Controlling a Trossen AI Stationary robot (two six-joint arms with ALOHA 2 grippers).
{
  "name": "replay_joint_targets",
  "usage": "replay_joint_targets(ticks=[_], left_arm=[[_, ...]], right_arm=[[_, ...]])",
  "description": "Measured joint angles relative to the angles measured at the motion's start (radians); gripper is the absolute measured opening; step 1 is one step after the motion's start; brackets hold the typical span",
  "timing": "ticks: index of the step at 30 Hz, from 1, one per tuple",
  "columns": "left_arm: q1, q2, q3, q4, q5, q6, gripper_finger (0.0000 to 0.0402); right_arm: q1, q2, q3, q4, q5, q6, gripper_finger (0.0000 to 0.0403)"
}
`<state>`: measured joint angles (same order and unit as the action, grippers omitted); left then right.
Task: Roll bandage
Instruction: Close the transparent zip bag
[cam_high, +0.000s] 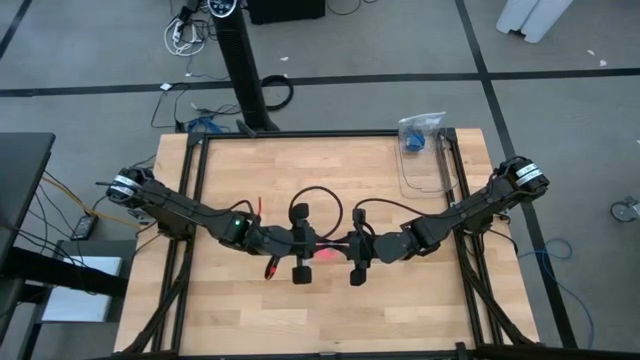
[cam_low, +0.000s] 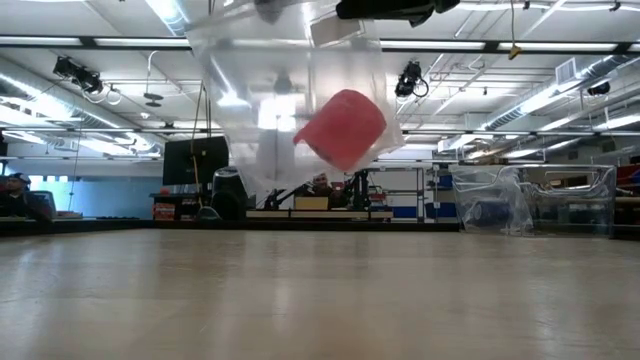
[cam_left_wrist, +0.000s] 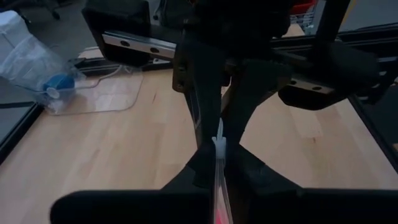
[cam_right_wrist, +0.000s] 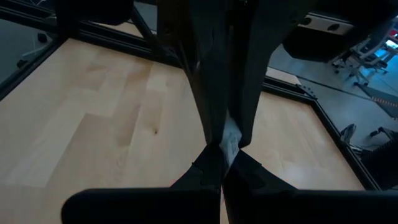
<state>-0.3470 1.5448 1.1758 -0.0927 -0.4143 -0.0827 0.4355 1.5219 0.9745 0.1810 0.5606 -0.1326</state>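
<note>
Meanwhile, above the middle of the table (cam_high: 420, 300), both dark arms meet fingertip to fingertip, the left pincer (cam_high: 303, 244) and the right pincer (cam_high: 356, 247) facing each other with a clear plastic bag (cam_low: 290, 90) hanging between them. Each wrist view shows its own two fingers pressed together on a thin edge of that clear film, so both pincers are pinching the bag at its top rather than the bandage (cam_low: 341, 128) itself. Seen from table height, the bandage sits inside the bag, well above the wood: a compact, bright pink-red lump with a rounded, roll-like outline, tilted, its surface soft and matte. From above only a pink glow shows between the two pincers.

Judging by this, the work is at an early stage: the bandage has not yet been freed from its wrapping, and no rolling is under way. The next move likely calls for the two pincers to pull the film apart or tip the bag so the bandage drops to the table without the slippery plastic sliding out of either grip. A transparent plastic container (cam_high: 425, 165) stands at the far right edge of the table
</note>
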Motion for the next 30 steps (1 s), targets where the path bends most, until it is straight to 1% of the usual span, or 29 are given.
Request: replay_joint_targets(ticks=[16,30], left_arm=[[0.0,-0.001,0.002,-0.11,-0.022,0.003,0.0024],[0.0,-0.001,0.0,-0.169,-0.034,-0.004,0.0023]], right_arm=[[0.001,0.001,0.0,-0.029,0.022,0.02,0.0],[0.002,-0.002,0.0,-0.045,0.039,0.045,0.0]])
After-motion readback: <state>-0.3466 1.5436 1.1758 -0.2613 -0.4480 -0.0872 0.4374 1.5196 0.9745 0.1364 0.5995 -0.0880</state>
